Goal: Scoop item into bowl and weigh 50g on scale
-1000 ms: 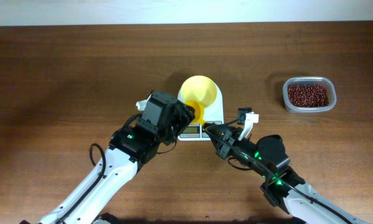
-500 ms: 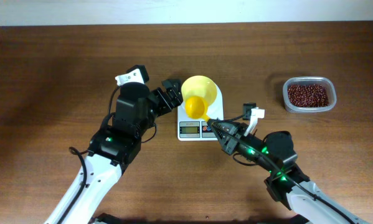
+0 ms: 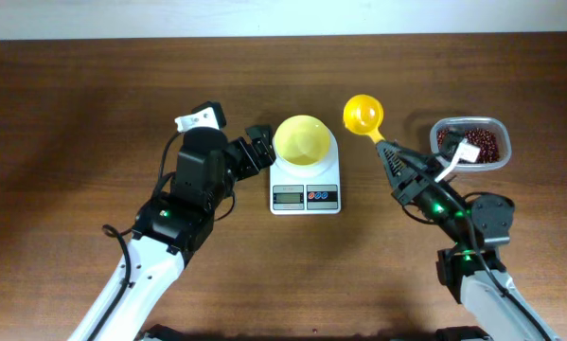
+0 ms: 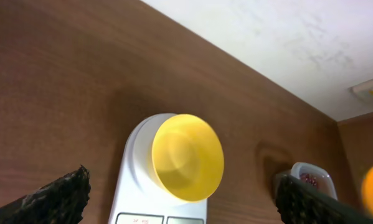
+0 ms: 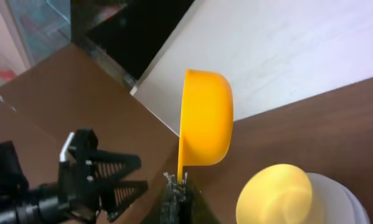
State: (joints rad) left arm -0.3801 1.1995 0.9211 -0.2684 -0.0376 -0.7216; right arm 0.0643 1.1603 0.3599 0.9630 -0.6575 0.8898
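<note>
Gripping scoop [image 3: 363, 115]: right jaws clamped on thin handle [image 3: 376, 136].
left jaws: wide open, empty.
beans [image 3: 468, 144]: loose, light, spill-prone.

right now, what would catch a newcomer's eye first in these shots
The bright yellow bowl, empty, sits on the white scale in the middle of the table. Just right of it, the right pincer holds a yellow scoop by its handle. A clear tub of red-brown beans stands at the far right.
</note>
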